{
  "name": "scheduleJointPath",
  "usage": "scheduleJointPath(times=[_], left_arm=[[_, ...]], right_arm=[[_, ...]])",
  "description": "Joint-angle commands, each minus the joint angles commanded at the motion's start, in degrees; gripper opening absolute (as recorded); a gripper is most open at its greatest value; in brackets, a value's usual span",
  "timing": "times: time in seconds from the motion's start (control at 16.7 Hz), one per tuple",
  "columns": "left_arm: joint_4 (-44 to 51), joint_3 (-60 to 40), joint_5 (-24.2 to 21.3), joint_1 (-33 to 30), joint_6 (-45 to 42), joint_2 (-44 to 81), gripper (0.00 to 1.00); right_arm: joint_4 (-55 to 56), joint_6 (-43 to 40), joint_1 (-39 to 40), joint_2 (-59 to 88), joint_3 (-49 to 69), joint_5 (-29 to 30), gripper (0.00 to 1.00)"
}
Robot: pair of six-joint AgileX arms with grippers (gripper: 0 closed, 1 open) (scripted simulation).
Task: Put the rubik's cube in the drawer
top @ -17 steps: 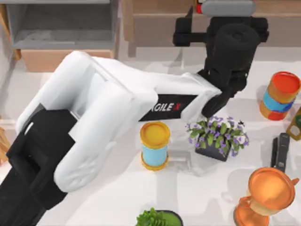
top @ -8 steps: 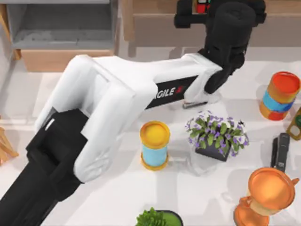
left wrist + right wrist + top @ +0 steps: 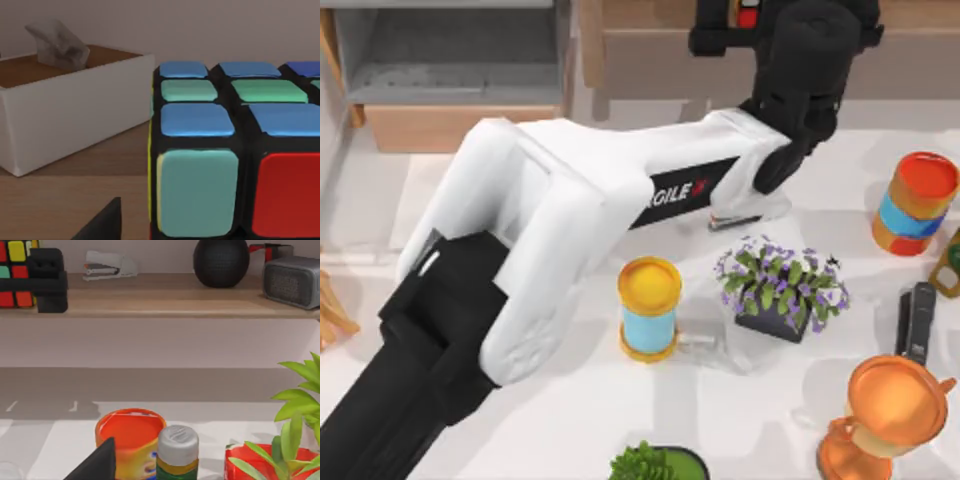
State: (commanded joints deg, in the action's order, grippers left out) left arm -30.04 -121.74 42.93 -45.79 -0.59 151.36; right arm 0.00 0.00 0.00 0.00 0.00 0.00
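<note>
Left arm (image 3: 570,200) reaches diagonally across the table from the lower left of the top view to the far shelf (image 3: 165,302) at the upper right. Left gripper (image 3: 745,20) sits at the shelf edge, at the rubik's cube (image 3: 235,150).

Cube stands on the wooden shelf board, square on its base, no long axis. In the left wrist view the near face shows a pale green and a red square, the upper face blue and green ones; edges run roughly parallel to the shelf front. White tissue box (image 3: 65,105) stands beside it on the same board.

Right wrist view: cube (image 3: 15,275) at the shelf's end with black gripper parts in front of it. Whether the fingers are clamped on the cube or apart: cannot tell.

Drawer (image 3: 450,75) is at the upper left of the top view, pulled open, grey inside, light-wood front; well apart from the cube.

Right gripper: one dark fingertip (image 3: 97,462) visible above the orange can (image 3: 130,440); finger state cannot be told.
</note>
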Motion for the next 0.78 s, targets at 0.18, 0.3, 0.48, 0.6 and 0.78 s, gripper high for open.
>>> scheduleJointPath(times=[0.18,0.3,0.48,0.6,0.78], left_arm=[[0.0,0.0,0.0,0.0,0.0,0.0,0.62],[0.0,0.0,0.0,0.0,0.0,0.0,0.47],[0.0,0.0,0.0,0.0,0.0,0.0,0.25],[0.0,0.0,0.0,0.0,0.0,0.0,0.1],[0.0,0.0,0.0,0.0,0.0,0.0,0.0]], right_arm=[[0.0,0.0,0.0,0.0,0.0,0.0,1.0],[0.0,0.0,0.0,0.0,0.0,0.0,1.0],[0.0,0.0,0.0,0.0,0.0,0.0,1.0],[0.0,0.0,0.0,0.0,0.0,0.0,1.0],[0.0,0.0,0.0,0.0,0.0,0.0,1.0]])
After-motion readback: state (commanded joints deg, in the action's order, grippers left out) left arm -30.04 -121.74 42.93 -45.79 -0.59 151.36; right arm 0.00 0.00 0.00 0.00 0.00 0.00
